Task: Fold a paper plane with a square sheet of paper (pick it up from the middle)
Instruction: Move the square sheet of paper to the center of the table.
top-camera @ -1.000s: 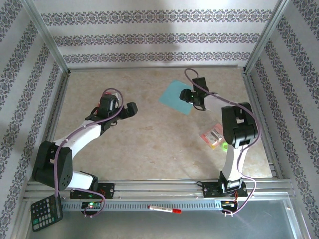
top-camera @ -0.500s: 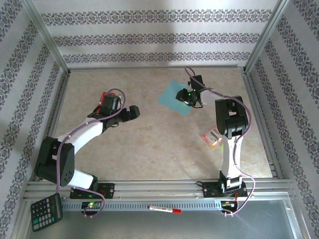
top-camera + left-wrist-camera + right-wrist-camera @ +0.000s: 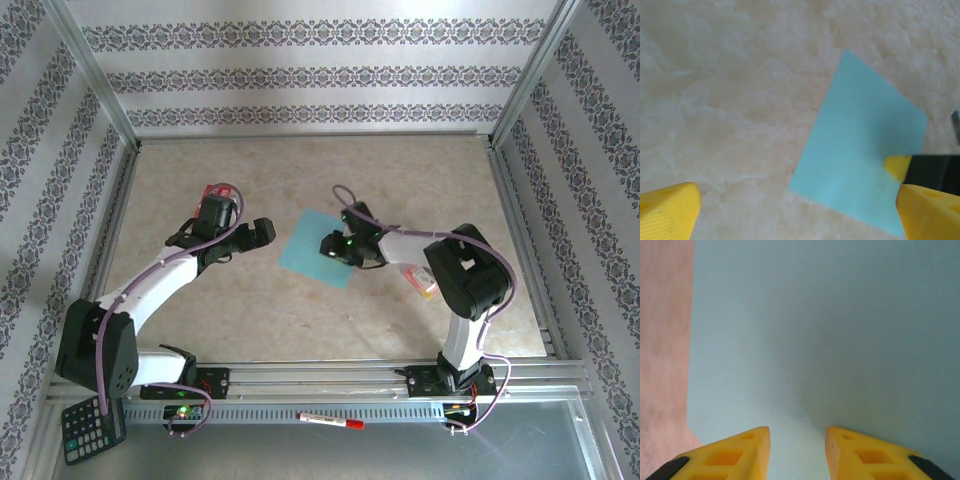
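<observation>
Here's the sheet of paper (image 3: 303,252), flat on the table (image 3: 230,300) between the two arms, unfolded and turned corner-on like a diamond. The right claw (image 3: 336,245) sits low over its right half. In that claw's own camera the blue runs out under both yellow tips, and the jaws are drawn in to a narrow gap with nothing pinched between them. That tight stance suits nipping a thin sheet up from its middle, I'd say, though I can't tell whether the tips are actually touching the paper. The left claw (image 3: 262,233) hangs just beside the sheet's left corner, fully released with jaws spread wide. It looks placed to catch the far side once the paper lifts. No crease made yet, so the folding is all ahead.
</observation>
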Motion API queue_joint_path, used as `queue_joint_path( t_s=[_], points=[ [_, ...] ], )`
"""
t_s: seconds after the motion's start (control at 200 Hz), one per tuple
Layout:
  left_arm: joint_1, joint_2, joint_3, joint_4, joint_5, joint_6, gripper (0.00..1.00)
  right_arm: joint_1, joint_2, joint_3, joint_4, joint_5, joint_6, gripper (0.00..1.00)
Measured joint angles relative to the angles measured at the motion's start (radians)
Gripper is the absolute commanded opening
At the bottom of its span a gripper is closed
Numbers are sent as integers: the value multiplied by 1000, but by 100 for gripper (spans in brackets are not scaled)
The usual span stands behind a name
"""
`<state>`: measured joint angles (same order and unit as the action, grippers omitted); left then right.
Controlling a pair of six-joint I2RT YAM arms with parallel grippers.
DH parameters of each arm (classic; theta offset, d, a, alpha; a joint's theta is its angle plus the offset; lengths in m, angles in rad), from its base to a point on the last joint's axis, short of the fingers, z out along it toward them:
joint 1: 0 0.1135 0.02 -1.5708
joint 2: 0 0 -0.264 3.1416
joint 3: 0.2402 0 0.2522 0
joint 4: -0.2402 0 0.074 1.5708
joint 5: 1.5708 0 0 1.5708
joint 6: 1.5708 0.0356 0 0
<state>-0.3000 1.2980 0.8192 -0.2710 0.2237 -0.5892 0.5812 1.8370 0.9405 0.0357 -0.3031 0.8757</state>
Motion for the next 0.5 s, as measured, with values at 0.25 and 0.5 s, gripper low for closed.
queue_joint_path(
  t_s=[0.25,0.5],
  points=[
    [-97,-23,-7,-79,-21,-14,100,55,-123,-85,34,10,97,54],
    [-284,224,177,-207,-91,-3,100,-228,-449,-87,-175,134,-139,78]
  ],
)
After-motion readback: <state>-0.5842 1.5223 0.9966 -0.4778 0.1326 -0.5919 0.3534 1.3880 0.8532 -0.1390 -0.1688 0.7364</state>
